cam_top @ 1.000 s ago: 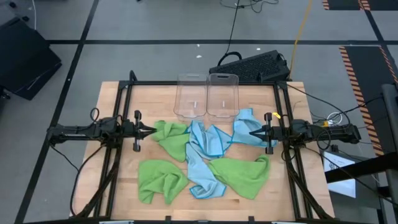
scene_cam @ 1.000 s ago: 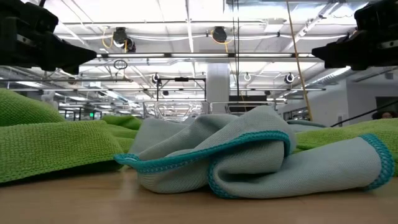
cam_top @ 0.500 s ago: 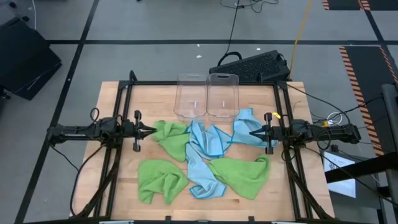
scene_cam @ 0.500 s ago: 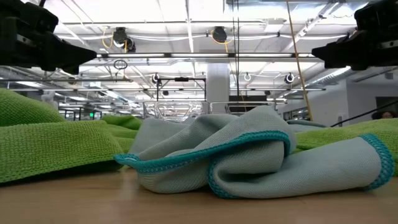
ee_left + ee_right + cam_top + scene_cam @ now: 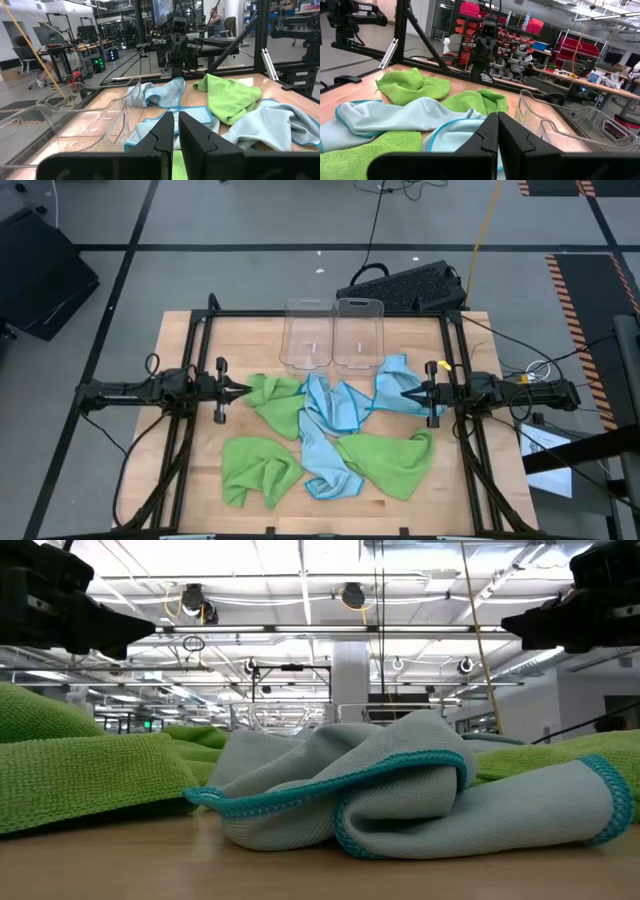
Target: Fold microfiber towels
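Two clear bins stand empty beside towels.

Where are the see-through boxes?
In the high view, the two clear bins stand side by side at the table's far edge, in the middle, just behind the pile of towels.

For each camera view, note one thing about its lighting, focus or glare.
High view: even light, soft shadows under the towels. Low view: bright ceiling lights wash out the background, both arms dark silhouettes, near blue towel sharp. Left wrist view: clear bins carry reflections; own fingers blurred. Right wrist view: own fingers soft, room behind cluttered but lit.
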Controlling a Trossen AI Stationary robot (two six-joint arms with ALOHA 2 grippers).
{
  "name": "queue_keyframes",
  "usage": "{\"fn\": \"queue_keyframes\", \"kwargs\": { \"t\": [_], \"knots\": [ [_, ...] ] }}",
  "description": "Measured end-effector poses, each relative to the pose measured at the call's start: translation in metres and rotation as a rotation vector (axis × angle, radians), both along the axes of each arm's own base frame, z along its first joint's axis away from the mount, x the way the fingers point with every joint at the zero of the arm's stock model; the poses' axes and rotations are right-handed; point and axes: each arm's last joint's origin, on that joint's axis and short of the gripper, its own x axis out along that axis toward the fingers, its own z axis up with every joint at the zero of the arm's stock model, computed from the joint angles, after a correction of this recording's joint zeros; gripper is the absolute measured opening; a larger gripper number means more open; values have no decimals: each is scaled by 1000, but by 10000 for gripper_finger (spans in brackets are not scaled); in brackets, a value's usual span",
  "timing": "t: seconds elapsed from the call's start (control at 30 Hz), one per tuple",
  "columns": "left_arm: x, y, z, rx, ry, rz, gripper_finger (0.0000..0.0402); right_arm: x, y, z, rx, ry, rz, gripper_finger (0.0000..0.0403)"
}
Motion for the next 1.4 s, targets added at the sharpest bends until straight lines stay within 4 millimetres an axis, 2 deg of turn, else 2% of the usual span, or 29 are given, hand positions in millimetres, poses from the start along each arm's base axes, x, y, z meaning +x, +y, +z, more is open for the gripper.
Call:
{"fn": "queue_keyframes", "kwargs": {
  "t": [1.07, 1.4],
  "knots": [
    [0, 0, 0, 0, 0, 0, 31, 0, 0, 0, 7, 0, 0, 0],
    [0, 0, 0, 0, 0, 0, 31, 0, 0, 6, 308, -53, 11, 0]
  ]
}}
